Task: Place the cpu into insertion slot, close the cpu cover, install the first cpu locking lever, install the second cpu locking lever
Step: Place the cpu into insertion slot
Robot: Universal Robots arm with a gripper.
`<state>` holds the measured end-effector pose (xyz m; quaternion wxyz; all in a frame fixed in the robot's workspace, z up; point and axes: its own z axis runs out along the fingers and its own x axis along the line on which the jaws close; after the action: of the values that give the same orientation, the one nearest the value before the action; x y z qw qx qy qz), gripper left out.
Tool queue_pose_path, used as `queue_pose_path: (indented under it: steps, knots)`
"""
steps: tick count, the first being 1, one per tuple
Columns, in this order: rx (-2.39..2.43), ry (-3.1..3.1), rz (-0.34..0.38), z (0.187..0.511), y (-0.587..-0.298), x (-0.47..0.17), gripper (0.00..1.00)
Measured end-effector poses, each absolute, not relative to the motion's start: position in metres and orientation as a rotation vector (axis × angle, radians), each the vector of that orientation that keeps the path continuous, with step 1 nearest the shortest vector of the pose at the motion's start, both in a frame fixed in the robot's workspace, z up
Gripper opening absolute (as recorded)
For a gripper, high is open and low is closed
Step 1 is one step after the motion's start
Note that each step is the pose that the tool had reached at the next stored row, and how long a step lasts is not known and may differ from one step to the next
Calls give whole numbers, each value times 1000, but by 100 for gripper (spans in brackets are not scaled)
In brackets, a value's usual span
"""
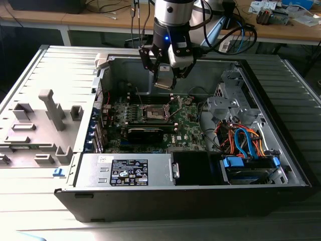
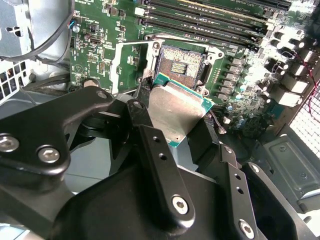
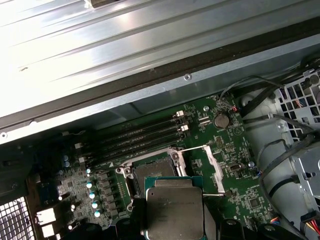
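– While the arm hangs over the open computer case (image 1: 175, 201) in the exterior view, where is the cpu (image 1: 164, 79)?
– Clamped in the pincer (image 1: 165, 84), up in the air, roughly at twelve o'clock from the insertion slot (image 1: 154, 113) and clear of it. The slot sits on the green circuit board (image 1: 193, 125), with a long black block (image 1: 145, 133) just at its six o'clock.
– What else is around?
– A power supply (image 1: 125, 170) at the board's six o'clock and a tangle of blue and orange cables (image 1: 243, 140) toward four o'clock. A grey fixture tray (image 1: 45, 118) lies outside the case at nine o'clock. A wooden desk (image 1: 100, 17) runs behind, at twelve.
– And the second wrist view?
– The pincer's (image 2: 175, 112) black fingers (image 2: 144, 97) press on two opposite edges of the cpu (image 2: 180, 100), its silver-grey top facing the camera. Beyond it the slot (image 2: 181, 62) lies bare, its contact field showing. The cpu cover (image 2: 118, 70) is swung open beside the slot.
– First wrist view?
– The cpu (image 3: 174, 207) hovers near the slot (image 3: 150, 170), overlapping one edge of it from this angle, not seated. The cover (image 3: 213, 169) stands open at the slot's side. The memory slots (image 3: 140, 137) run between the socket and the case wall (image 3: 150, 50).
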<state>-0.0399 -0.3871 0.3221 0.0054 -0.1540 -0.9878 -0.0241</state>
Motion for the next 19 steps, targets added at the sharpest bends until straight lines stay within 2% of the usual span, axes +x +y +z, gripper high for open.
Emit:
queue_pose_path:
  steps: [19]
  knots:
    - [-523,-3087,-76,322,-387,-40,55]
